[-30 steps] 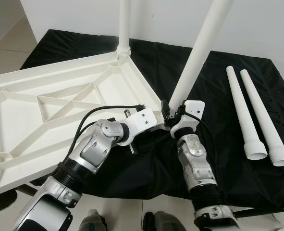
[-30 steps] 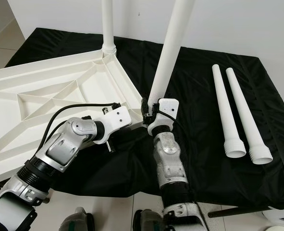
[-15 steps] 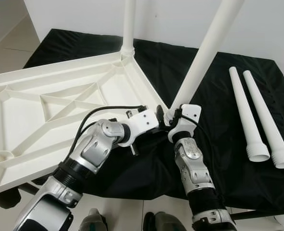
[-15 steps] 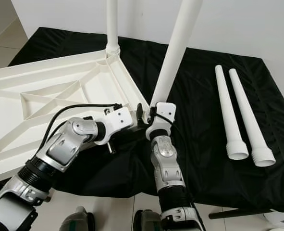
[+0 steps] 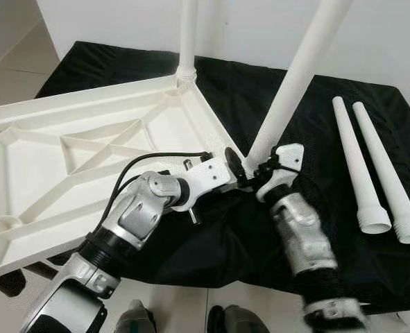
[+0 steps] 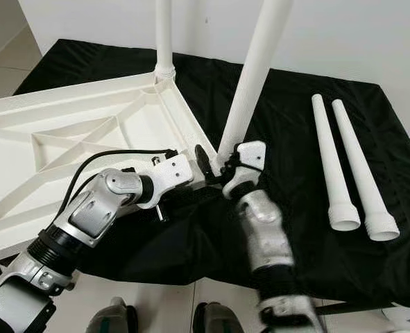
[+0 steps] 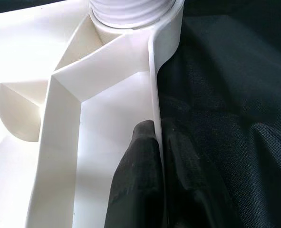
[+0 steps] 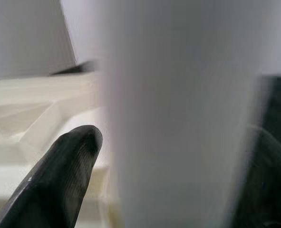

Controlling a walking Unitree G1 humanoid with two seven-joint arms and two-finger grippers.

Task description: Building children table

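The white ribbed plastic tabletop [image 5: 73,149] lies upside down on the black cloth [image 5: 315,132], one white tube leg [image 5: 188,35] already standing in its far corner socket. The left gripper [image 7: 155,142] is clenched on the tabletop's side rim near the nearer corner, one finger on each side of the wall. At that corner, the right gripper [image 5: 254,168] is open around a second, tilted white leg [image 5: 295,76], seemingly not yet seated fully. Farther right, two loose white legs [image 5: 371,166] lie on the cloth, still to be fitted.
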